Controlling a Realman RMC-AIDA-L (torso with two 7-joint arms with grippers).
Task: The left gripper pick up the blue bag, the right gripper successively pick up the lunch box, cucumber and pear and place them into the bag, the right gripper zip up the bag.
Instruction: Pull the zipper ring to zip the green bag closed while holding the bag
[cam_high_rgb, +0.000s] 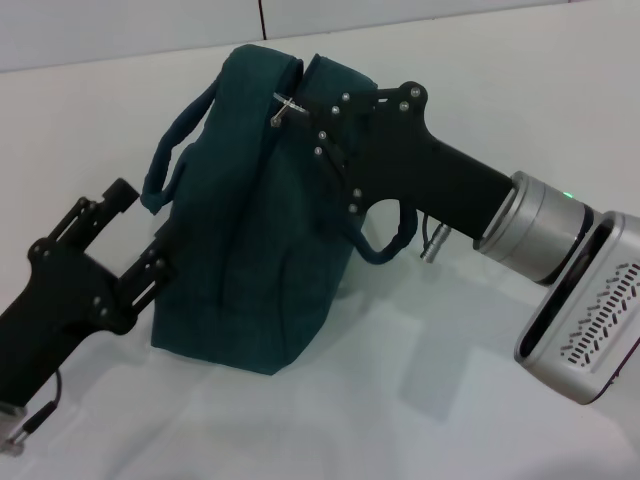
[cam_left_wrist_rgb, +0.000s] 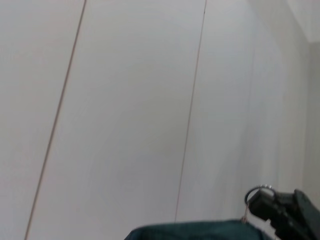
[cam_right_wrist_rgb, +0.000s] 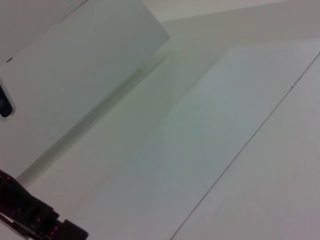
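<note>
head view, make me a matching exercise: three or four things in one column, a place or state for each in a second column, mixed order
Things:
1. blue bag
2. left claw
3. right claw
4. zipper ring pull

Places or states:
A. against the bag's left side, low down
B. standing upright on the white table
C. at the bag's top opening
D. metal, by the right claw's tips

Pairs: 1-B, 2-A, 3-C, 4-D

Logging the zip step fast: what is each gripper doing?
Left gripper: partly open against the blue bag.
Right gripper: shut on the zipper pull.

The blue bag (cam_high_rgb: 250, 240) hides its contents; its zipper sits open at the top.
</note>
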